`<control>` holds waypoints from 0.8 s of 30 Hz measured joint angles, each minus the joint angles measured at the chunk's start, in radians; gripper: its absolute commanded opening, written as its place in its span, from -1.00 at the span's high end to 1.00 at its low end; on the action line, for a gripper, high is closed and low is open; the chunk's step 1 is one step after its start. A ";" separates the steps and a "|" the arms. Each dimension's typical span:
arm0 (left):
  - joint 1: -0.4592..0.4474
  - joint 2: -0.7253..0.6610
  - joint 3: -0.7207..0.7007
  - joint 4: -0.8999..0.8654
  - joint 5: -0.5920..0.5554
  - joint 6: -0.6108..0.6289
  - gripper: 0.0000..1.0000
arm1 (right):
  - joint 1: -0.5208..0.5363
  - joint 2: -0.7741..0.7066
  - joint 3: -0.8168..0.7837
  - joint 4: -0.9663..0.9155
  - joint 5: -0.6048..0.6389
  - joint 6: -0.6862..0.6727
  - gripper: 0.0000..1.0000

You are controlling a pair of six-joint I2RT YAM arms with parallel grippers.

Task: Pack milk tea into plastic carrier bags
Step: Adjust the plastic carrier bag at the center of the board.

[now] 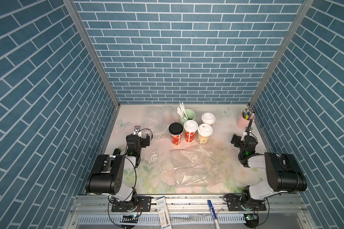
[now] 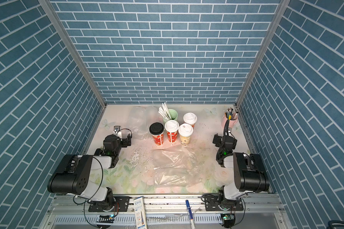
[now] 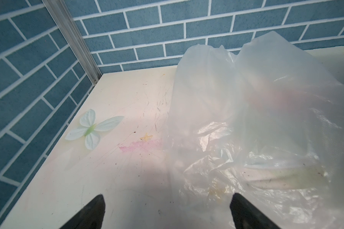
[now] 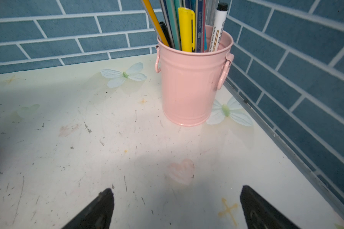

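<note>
Quick rundown. The left gripper (image 3: 168, 199) is held low over the table (image 3: 115, 174), its fingers (image 3: 93, 212) spread wide with nothing pinched between them. The right gripper (image 4: 177, 192) is set the same way: fingers (image 4: 262, 210) wide apart, only bare tabletop seen in the gap.

One plastic carrier bag (image 3: 256, 123) is found just ahead of the left fingers, puffed up and crinkly, its near edge spilling in around the inner fingertip. Whether it's actually touched can't be told. The other bag (image 1: 195, 168) is laid flat behind both sets of fingers, back toward the arm bases, roughly midway between them.

The milk tea (image 2: 172, 134) is parked upright between the two pairs of fingers, well apart from either, none of it bagged. In both top views the black-lidded red cup (image 1: 175, 135) is placed nearest the left fingers, with the white-lidded red cup (image 1: 190, 132) just beside it, then the cream-yellow cup (image 1: 204, 136). The orange cup (image 1: 208, 119) is tucked further out, past the cream-yellow one. A mint-green cup (image 1: 189, 115) of straws is stood just beyond the red pair.

Straight ahead of the right fingers a pink cup (image 4: 189, 89) stuffed with pens is seen, near but not touched.
</note>
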 measured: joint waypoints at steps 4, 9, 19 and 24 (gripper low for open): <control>0.000 0.000 0.000 0.000 0.000 0.000 -0.99 | 0.000 0.000 0.000 0.000 0.000 0.000 -0.98; 0.000 0.000 0.000 0.000 0.000 0.000 -0.99 | 0.000 0.000 0.000 0.000 0.000 0.000 -0.98; 0.000 0.000 0.002 -0.003 0.000 0.002 -0.82 | 0.000 0.000 0.000 0.000 0.000 -0.006 -0.80; 0.001 -0.081 0.075 -0.174 -0.006 0.004 -0.67 | 0.000 0.000 0.000 -0.004 0.006 -0.018 -0.71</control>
